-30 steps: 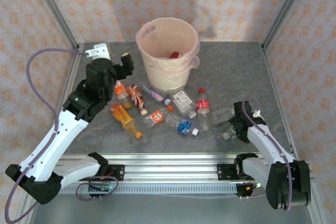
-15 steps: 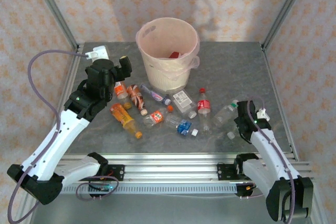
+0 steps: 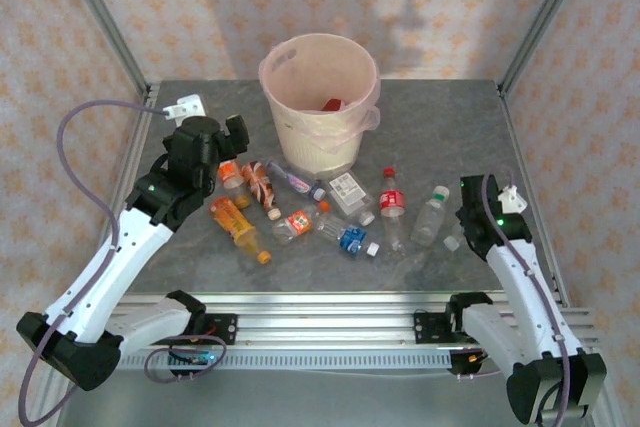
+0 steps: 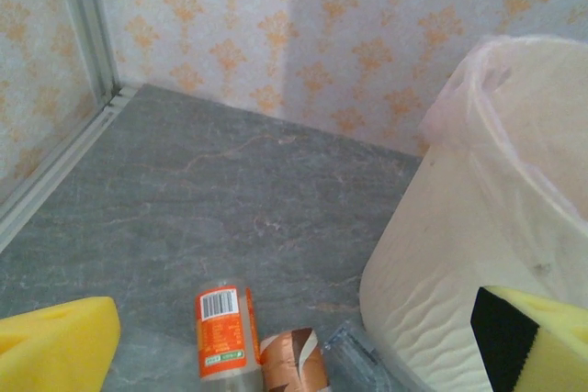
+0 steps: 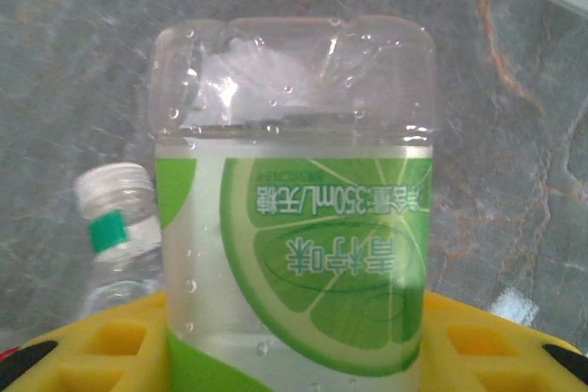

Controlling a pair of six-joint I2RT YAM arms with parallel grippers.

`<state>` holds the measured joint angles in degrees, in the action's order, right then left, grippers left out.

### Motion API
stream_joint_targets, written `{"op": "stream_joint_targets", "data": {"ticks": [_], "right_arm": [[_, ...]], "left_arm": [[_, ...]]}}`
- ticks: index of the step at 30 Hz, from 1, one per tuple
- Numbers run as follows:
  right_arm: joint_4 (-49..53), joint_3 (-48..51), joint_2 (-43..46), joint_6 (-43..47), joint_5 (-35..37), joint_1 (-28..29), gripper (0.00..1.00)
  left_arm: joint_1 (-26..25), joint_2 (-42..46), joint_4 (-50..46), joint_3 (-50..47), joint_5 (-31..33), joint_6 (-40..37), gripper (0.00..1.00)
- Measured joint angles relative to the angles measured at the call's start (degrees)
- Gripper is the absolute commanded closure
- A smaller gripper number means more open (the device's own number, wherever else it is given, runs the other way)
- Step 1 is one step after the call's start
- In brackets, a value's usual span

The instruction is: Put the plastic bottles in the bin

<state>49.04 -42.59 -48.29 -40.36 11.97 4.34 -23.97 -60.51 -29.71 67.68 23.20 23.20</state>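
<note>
– Left gripper (image 3: 236, 131): how does it stand?
– Spread wide, its yellow pads (image 4: 55, 351) well apart. It hangs above the table (image 3: 450, 127) just left of the bin (image 3: 320, 142), and an orange-label bottle (image 4: 223, 332) lies below, between the pads.
– And the plastic bottles (image 3: 300, 219)?
– Most lie scattered on the table in front of the bin, between the two arms, with a red-label bottle (image 3: 391, 202) toward the right of the group.
– The right gripper (image 5: 294, 360)?
– Pinching a clear lime-label bottle (image 5: 294, 227), pads against its sides, its base pointing away from the wrist. That's near the table's right edge, and a white-capped bottle (image 5: 115, 227) lies just beside it.
</note>
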Motion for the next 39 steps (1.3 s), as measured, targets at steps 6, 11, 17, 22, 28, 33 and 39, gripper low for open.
{"op": "stream_joint_targets", "data": {"ticks": [6, 11, 17, 22, 28, 33, 39], "right_arm": [[0.74, -8.96, -0.39, 3.65, 0.5, 4.13, 0.64], [0.9, -20.28, -4.9, 6.62, 3.67, 10.99, 0.65], [-0.7, -34.82, -13.73, 11.37, 7.78, 20.68, 0.66], [-3.34, -47.1, -23.45, 16.37, 8.61, 26.23, 0.66], [-7.13, -63.52, -37.2, 22.99, 6.49, 29.51, 0.66], [-8.92, -77.59, -48.37, 27.43, 2.64, 29.75, 0.67], [-9.09, -93.18, -61.16, 30.86, -2.4, 29.77, 0.67]], "left_arm": [[1.97, -0.02, -3.67, -3.06, -0.02, 3.15, 0.0], [2.75, -0.02, -6.19, -5.55, -0.02, 5.07, 0.0], [2.75, 1.38, -7.43, -9.49, -0.22, 8.35, 0.0], [2.75, 2.99, -9.01, -11.23, -0.22, 10.78, 0.0], [2.75, 5.2, -9.99, -13.97, -0.24, 13.75, 0.0], [2.75, 7.06, -10.14, -16.11, -0.74, 15.76, 0.0], [2.75, 9.16, -9.92, -17.94, -1.99, 16.72, 0.0]]}}
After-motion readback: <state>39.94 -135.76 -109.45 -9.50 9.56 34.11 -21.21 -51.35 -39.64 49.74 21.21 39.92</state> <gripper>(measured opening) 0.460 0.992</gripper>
